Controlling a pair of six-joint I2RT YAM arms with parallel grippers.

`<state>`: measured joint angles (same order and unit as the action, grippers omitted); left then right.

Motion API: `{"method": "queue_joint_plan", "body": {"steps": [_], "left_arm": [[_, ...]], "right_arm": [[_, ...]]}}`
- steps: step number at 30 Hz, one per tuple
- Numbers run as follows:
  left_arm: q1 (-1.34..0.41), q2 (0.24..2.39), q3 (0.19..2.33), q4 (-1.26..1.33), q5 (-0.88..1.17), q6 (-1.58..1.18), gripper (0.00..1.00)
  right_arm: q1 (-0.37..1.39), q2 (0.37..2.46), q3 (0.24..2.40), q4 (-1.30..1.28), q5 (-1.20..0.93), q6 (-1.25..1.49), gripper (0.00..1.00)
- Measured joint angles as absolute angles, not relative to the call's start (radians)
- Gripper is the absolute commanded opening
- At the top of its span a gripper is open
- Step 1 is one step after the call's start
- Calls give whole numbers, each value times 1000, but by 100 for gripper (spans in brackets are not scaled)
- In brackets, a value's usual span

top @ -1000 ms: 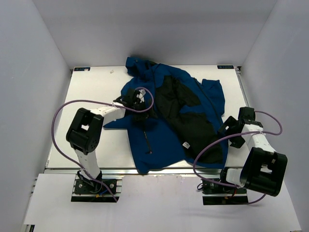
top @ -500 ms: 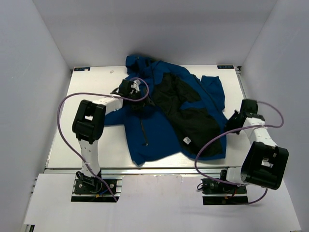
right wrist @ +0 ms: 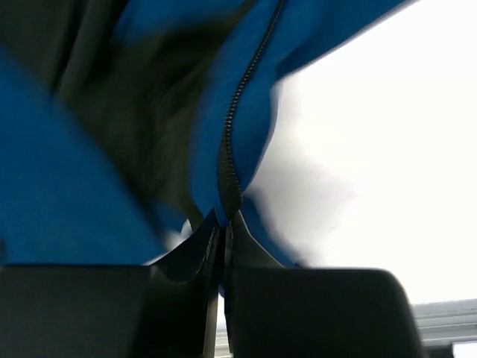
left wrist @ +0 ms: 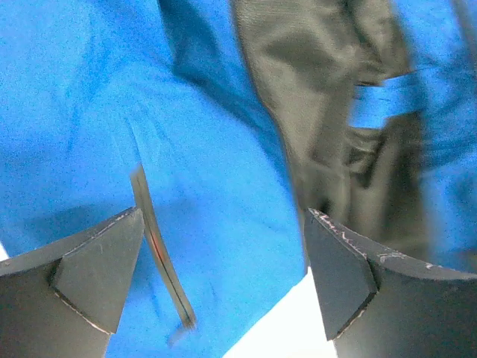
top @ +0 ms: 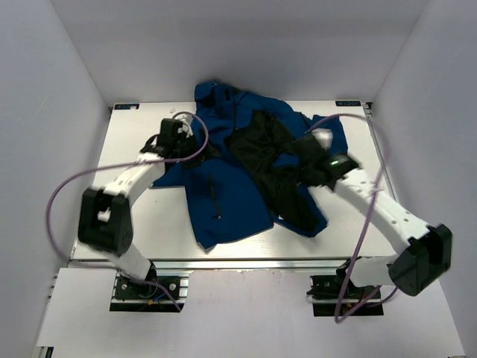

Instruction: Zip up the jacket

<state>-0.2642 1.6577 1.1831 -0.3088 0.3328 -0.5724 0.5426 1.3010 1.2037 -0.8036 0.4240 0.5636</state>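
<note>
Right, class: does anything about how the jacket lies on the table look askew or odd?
The jacket lies crumpled and unzipped, one front panel folded back so its black lining faces up. The right tool pinches its zipper edge.

Seen from above, the left arm (top: 133,176) rises from the near edge and folds at a dark elbow low on the left. Its pale forearm reaches up and to the right, ending in the left gripper (top: 173,133). The jaws stand wide apart; the wrist view shows both dark fingers (left wrist: 97,268) splayed to either side of the frame, holding nothing. The right arm (top: 381,207) bends at an elbow by the near right corner and stretches diagonally inward. The right gripper (top: 313,160) is pinched tight, its fingers (right wrist: 313,306) pressed together on the zippered edge of the jacket (right wrist: 45,194).
</note>
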Motion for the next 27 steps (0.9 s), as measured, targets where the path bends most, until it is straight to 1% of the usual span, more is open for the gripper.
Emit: {"method": "queue_joint_plan", "body": {"steps": [2, 3, 4, 5, 6, 9, 11, 12, 13, 14, 18, 21, 24, 27], "left_arm": [[-267, 1523, 1120, -339, 307, -588, 98], [-268, 1462, 1097, -355, 293, -593, 98], [-268, 1406, 1077, -374, 274, -601, 98], [-268, 1353, 1062, -396, 257, -605, 98], [-268, 1313, 1052, -412, 238, -609, 98], [-268, 1221, 1013, -447, 185, -616, 98], [-268, 1187, 984, -469, 166, -619, 98], [-267, 1179, 968, -476, 162, -619, 98], [-267, 1176, 954, -480, 161, -620, 98], [-267, 1176, 940, -484, 162, -620, 98], [-267, 1186, 884, -492, 189, -619, 98], [-271, 1212, 853, -470, 242, -619, 98], [-294, 1277, 851, -430, 269, -618, 98], [-338, 1362, 865, -410, 270, -615, 98]], "right_arm": [[728, 1364, 1208, -852, 484, 617, 0], [818, 1412, 1217, -869, 502, 641, 8], [917, 1479, 1234, -886, 526, 669, 12], [1005, 1547, 1250, -896, 544, 687, 20], [1084, 1617, 1269, -903, 555, 701, 38], [1275, 1767, 1296, -887, 542, 696, 65], [1327, 1780, 1288, -859, 500, 670, 76], [1348, 1751, 1266, -848, 488, 671, 80], [1347, 1712, 1235, -811, 469, 662, 87], [1337, 1663, 1207, -791, 454, 655, 89], [1259, 1385, 1065, -677, 366, 622, 89], [1175, 1219, 972, -591, 279, 597, 89], [1087, 1157, 888, -549, 194, 587, 89], [1036, 1187, 847, -548, 140, 565, 89]]}}
